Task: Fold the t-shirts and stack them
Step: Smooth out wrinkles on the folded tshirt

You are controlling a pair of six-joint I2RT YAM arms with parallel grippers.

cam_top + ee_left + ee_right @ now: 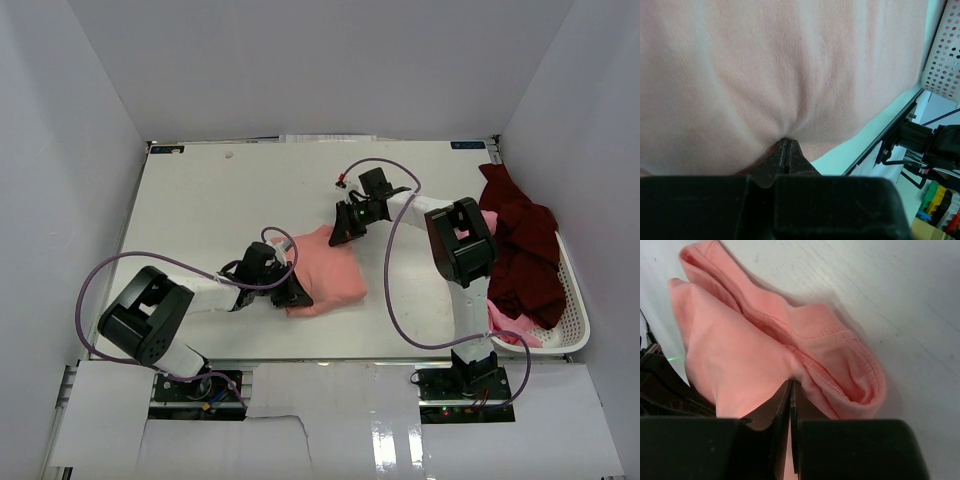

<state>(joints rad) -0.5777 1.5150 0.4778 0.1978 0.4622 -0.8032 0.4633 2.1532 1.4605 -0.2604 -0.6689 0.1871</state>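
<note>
A salmon-pink t-shirt (327, 272) lies folded in the middle of the table. My left gripper (294, 293) is at the shirt's near left edge, and in the left wrist view the gripper (785, 143) is shut on a pinch of the pink cloth (790, 65). My right gripper (346, 231) is at the shirt's far corner. The right wrist view shows this gripper (791, 386) shut on the folded cloth (740, 355) beside a hemmed sleeve. A dark maroon t-shirt (520, 250) and a lighter pink one (508, 327) lie crumpled in the basket.
The white slotted basket (575, 300) stands at the table's right edge, and its wall (945, 55) shows in the left wrist view. Purple cables loop over the table beside both arms. White walls enclose the table on three sides.
</note>
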